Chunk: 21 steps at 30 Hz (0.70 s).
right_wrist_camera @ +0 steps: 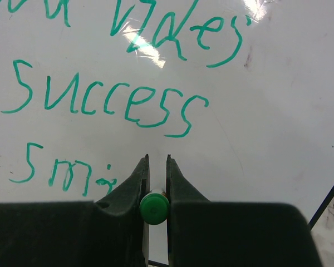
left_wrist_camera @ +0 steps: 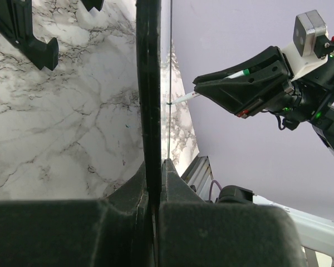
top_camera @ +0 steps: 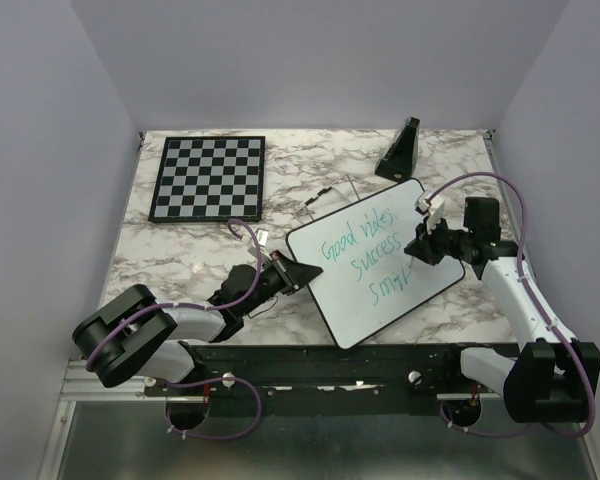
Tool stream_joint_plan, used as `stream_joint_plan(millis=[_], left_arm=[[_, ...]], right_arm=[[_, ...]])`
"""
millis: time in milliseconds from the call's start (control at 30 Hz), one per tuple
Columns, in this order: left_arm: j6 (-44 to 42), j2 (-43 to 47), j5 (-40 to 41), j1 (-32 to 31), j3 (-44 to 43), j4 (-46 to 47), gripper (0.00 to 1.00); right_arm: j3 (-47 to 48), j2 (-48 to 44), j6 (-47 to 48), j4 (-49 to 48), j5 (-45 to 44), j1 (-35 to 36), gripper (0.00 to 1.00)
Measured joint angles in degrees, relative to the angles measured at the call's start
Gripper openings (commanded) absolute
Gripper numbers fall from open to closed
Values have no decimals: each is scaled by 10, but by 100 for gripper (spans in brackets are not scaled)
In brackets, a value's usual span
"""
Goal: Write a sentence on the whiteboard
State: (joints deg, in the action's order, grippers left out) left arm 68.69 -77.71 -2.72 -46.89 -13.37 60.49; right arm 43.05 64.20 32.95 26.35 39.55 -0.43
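The whiteboard (top_camera: 360,320) is propped tilted on the marble table, showing edge-on as a black rim in the left wrist view (left_wrist_camera: 148,83). The sentence (top_camera: 365,257) is in green: "Good vibes", "Success" (right_wrist_camera: 100,100), and a third line reading "Smi" (right_wrist_camera: 61,169). My left gripper (top_camera: 295,272) is shut on the board's left rim (left_wrist_camera: 156,167). My right gripper (top_camera: 420,248) is shut on a green marker (right_wrist_camera: 154,207), whose tip (left_wrist_camera: 182,99) is at the board face, just right of "Smi". The right gripper (right_wrist_camera: 156,164) hides the tip in its own wrist view.
A black-and-white chessboard (top_camera: 208,178) lies at the back left. A small black wedge-shaped object (top_camera: 400,150) stands at the back, behind the whiteboard. Thin black wires (top_camera: 325,195) lie between them. Lilac walls close in three sides.
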Motion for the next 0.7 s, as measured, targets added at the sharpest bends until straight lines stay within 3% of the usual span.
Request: stream_joint_plan(millis=[700], left_arm=[[0, 0, 0, 0, 0, 0, 0]], right_arm=[[5, 7, 46, 63, 44, 0, 1]])
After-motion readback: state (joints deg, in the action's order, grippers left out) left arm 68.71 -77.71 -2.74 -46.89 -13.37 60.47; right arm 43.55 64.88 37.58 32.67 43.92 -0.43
